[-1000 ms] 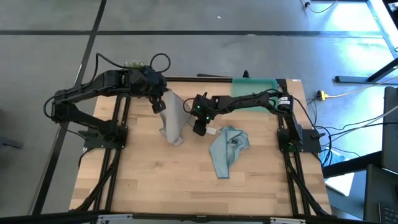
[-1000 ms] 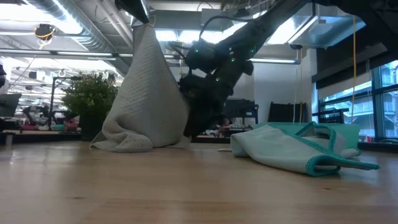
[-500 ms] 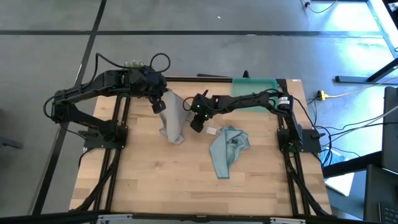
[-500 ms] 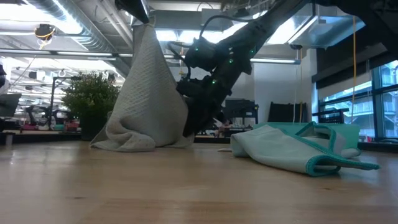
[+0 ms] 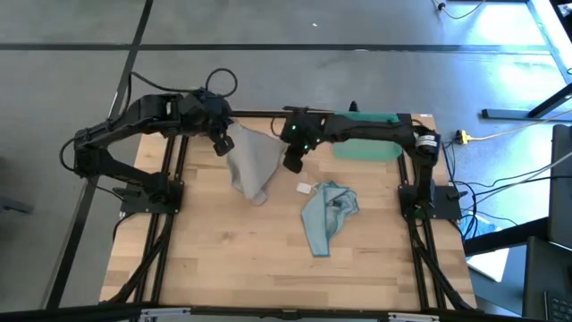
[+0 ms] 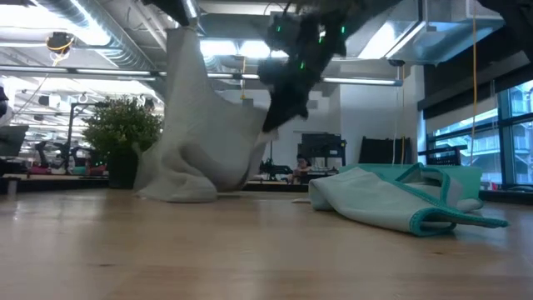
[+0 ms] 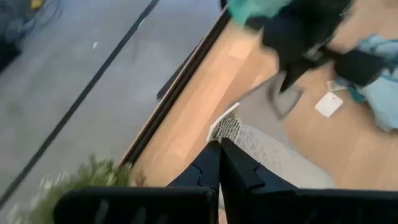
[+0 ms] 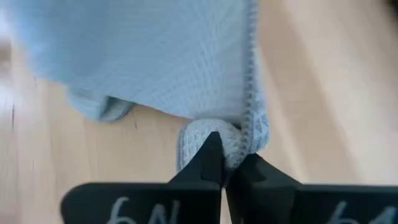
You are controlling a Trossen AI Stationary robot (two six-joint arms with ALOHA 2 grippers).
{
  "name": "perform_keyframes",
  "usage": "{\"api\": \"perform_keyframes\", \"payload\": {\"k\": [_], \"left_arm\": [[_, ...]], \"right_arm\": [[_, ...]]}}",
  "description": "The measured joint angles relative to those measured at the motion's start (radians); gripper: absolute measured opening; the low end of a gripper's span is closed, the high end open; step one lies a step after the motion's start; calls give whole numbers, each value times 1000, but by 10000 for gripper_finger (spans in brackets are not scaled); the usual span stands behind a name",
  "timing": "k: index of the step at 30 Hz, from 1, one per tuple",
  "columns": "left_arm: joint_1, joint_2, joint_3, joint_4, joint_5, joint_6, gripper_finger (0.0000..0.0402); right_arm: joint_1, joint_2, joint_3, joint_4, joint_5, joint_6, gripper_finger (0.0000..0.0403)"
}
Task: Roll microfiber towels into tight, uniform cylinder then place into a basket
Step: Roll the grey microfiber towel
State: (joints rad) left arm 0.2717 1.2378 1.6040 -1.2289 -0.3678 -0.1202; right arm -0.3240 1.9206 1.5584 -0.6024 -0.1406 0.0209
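Note:
The pale grey towel (image 5: pixel 253 165) hangs spread between my two grippers near the table's far edge. My left gripper (image 5: pixel 225 146) is shut on its upper left corner. My right gripper (image 5: pixel 292 164) is shut on its right corner. The towel's lower end (image 6: pixel 179 187) rests bunched on the table. The light blue towel (image 5: pixel 326 215) lies crumpled on the table nearer the right, with a small white tag (image 5: pixel 307 189) beside it. The teal basket (image 5: pixel 375 150) stands at the far right, partly under my right arm. My left gripper pinches a corner of the grey towel (image 7: pixel 227 127) between its two fingers, coming slanting down from the far left. The cloth hangs below the fingers. My right gripper pinches a bunched, hemmed corner of the same towel (image 8: pixel 214 134) between its fingertips, slanting down from the right. That corner is lifted clear, with the cloth sagging toward the left gripper.
A small green potted plant (image 6: pixel 121 133) stands at the far left edge behind the left arm. The nearest strip of the wooden table (image 5: pixel 268 268) holds nothing in the high view.
My right gripper has shut on the grey towel's right corner and risen toward the far edge, lifting that side clear and spreading the cloth. The towel's lower end has stayed on the table. My left gripper has shifted slightly up and left, keeping its hold.

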Motion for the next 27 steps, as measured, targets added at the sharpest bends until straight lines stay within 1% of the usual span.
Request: {"api": "perform_keyframes", "payload": {"k": [4,6,9,12,16,19,21,23,27], "left_arm": [[23,3,55,-50,-22,-84,0],[30,7,67,-83,-44,-87,0],[29,6,71,-78,-96,-83,0],[36,7,71,-79,-121,-83,0],[39,7,71,-80,-128,-87,0],[33,5,71,-96,-127,-87,0],[25,-1,71,-135,-127,-91,0],[12,-6,71,-185,-125,-127,0],[-24,-22,71,-275,-110,-245,0]], "right_arm": [[-17,-31,116,-150,11,-66,2],[-19,-32,183,-233,56,-102,2],[-19,-33,297,-324,150,-143,2],[-21,-35,389,-366,227,-184,2],[-35,-35,487,-409,292,-215,1],[-50,-36,509,-414,298,-239,1],[-58,-35,503,-410,298,-263,1],[-67,-35,486,-400,290,-298,1],[-85,-23,465,-349,201,-356,1]]}}
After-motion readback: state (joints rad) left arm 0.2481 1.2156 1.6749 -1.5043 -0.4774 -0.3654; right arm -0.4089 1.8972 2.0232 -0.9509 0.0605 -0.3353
